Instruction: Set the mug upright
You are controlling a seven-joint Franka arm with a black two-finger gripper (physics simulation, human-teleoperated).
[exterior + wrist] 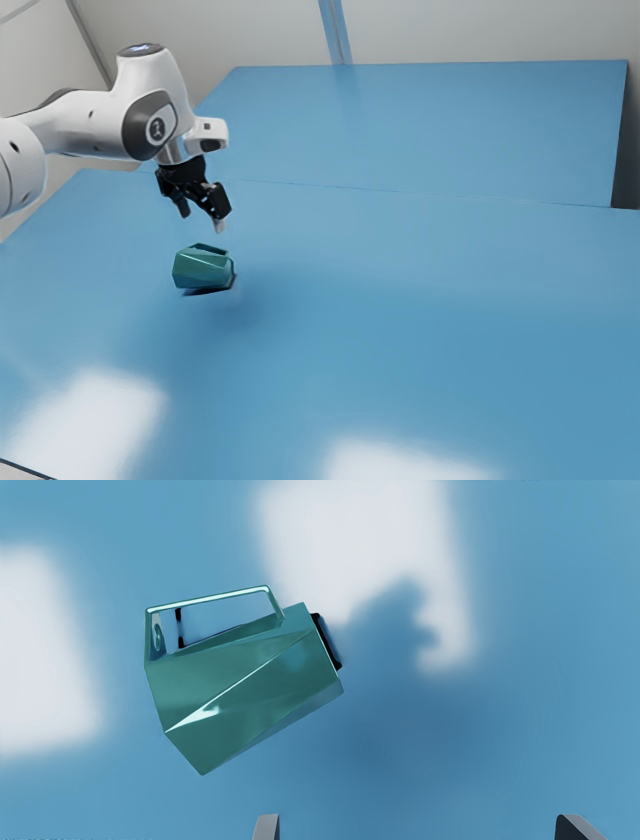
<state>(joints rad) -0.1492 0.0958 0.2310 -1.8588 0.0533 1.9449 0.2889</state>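
Observation:
A green, faceted mug lies on its side on the blue table in the exterior view. Above it hangs the black gripper, apart from the mug, with its fingers spread. In the wrist view the mug shows its angular handle out to one side, lying over the table. The gripper stands open there, its two fingertips wide apart and nothing between them; the mug lies off beyond them, untouched. The mug's inside is hidden.
The blue table spreads around the mug, with a seam across it farther back. Pale walls rise behind the table. Bright reflections and the arm's shadow fall on the surface.

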